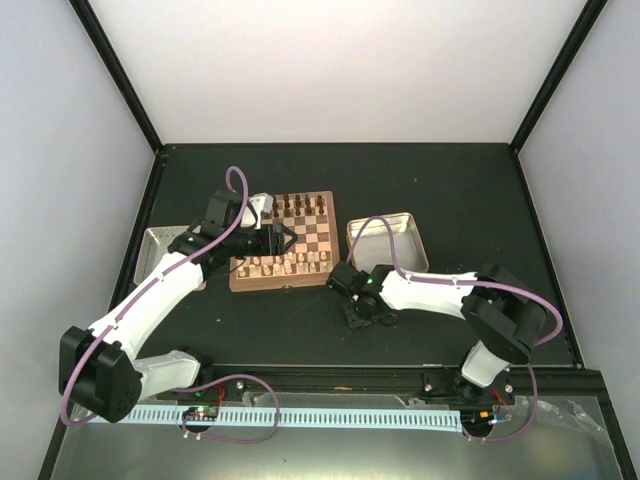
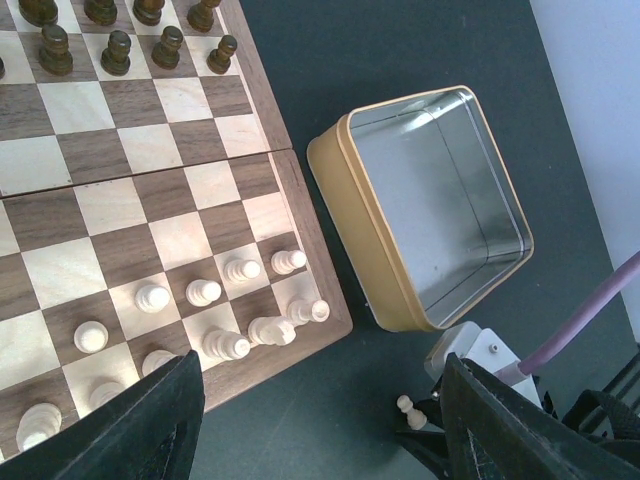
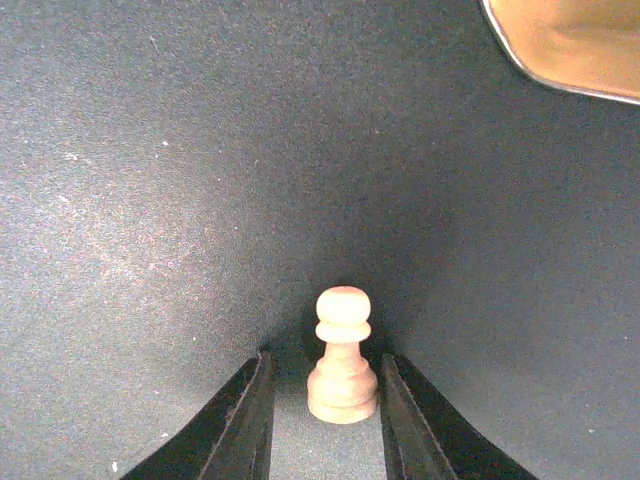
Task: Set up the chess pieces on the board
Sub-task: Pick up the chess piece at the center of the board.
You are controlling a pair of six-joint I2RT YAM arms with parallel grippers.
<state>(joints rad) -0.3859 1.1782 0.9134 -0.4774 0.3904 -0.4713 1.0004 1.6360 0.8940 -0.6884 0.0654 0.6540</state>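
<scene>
My left gripper over the board, jaws wide open; pale chess pieces on its edge rows; my right gripper around one pawn on the table, cannot tell if pinching

The board lies on the counter, with a tin just right of it. Chess pieces stand on its near rows. One pawn lies on the counter, nearer than the tin.
</scene>
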